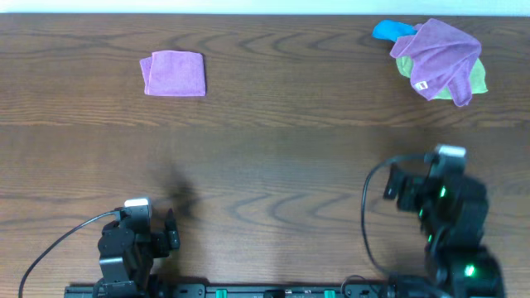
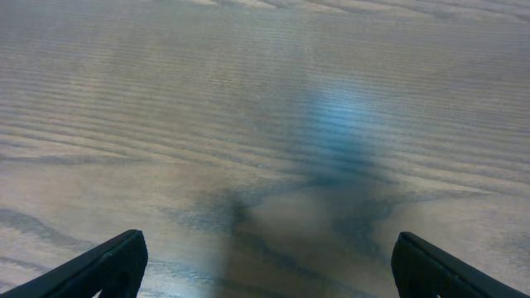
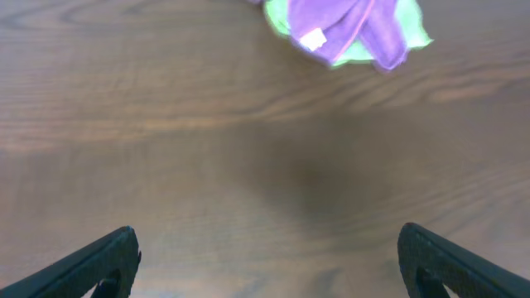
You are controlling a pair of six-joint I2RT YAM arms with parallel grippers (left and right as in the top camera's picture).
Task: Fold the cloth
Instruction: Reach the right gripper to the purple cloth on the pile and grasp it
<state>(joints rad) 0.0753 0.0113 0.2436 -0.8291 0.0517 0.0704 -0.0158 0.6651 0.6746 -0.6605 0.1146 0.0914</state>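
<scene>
The cloth is a violet-purple towel with a small white tag, lying crumpled at the far right of the table on top of a lime-green cloth. The right wrist view shows the cloth at its top edge, well ahead of the fingers. My right gripper hovers open over bare wood, nearer the front edge than the cloth. At the front left, my left gripper is open too, with only the tabletop between its fingers.
A pinker purple folded square lies at the far left. A blue item pokes out beside the cloth pile at the far right. The brown wooden table spreads between the arms and the cloths.
</scene>
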